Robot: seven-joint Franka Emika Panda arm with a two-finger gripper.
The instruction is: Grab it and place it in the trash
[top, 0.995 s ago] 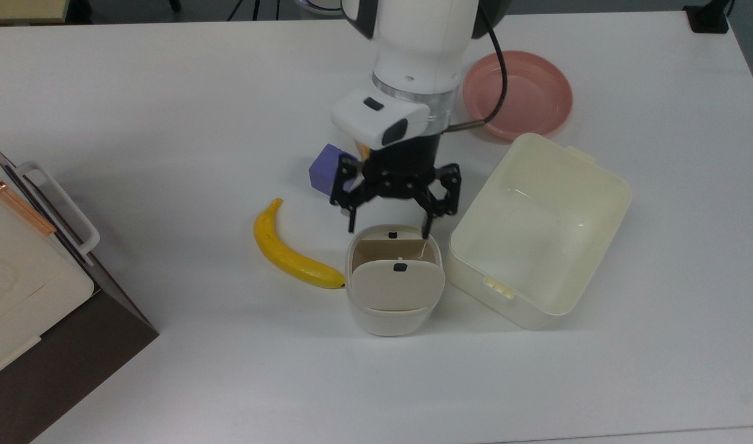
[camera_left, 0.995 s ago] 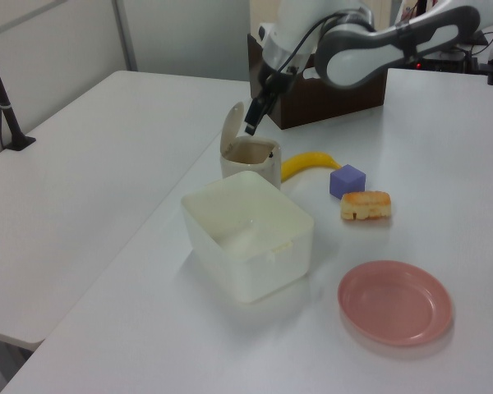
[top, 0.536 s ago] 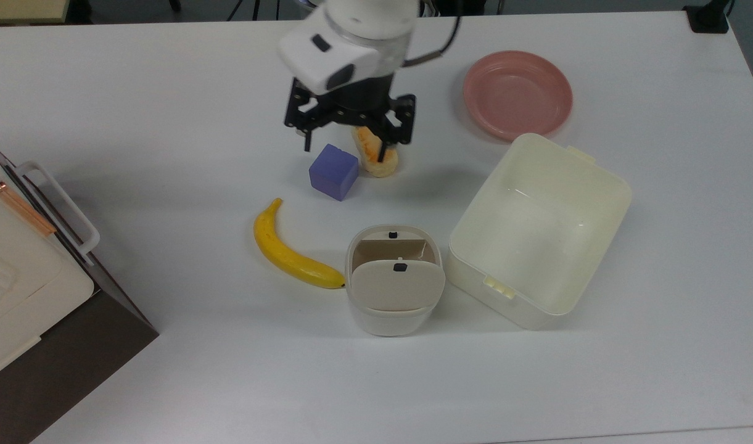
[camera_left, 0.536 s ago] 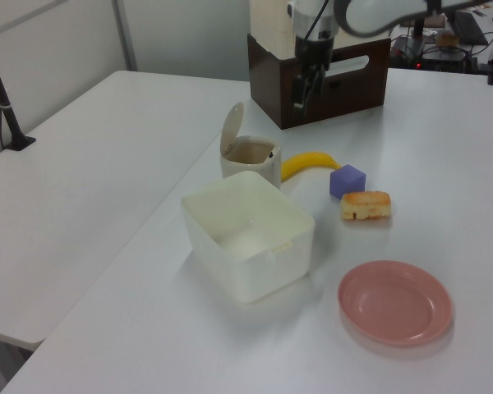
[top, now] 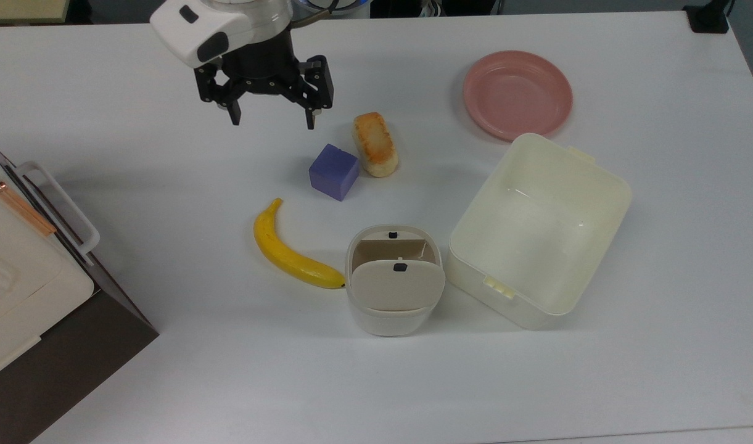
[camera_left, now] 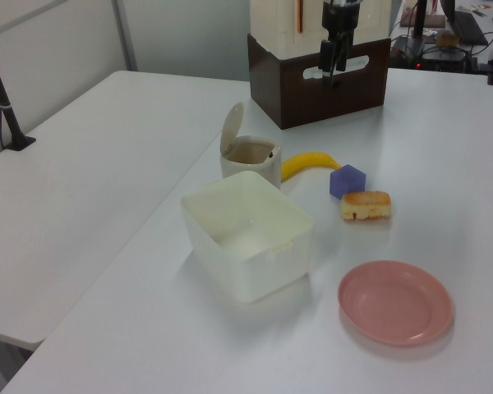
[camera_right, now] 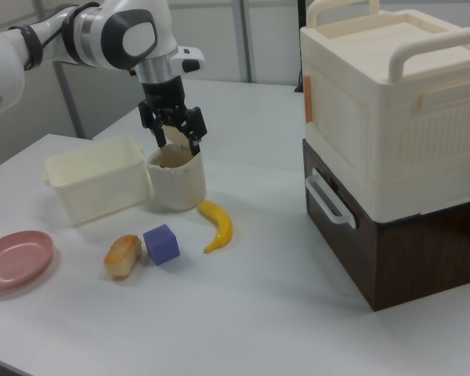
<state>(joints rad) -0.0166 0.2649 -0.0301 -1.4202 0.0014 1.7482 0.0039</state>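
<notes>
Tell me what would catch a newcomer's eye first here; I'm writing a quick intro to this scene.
Probably the yellow banana on the white table, curving up to the cream trash bin, whose flap lid stands open. Next, the pink plate at the top view's upper right, beyond the big cream tub. The gripper hangs open above the purple cube and bread roll.
</notes>
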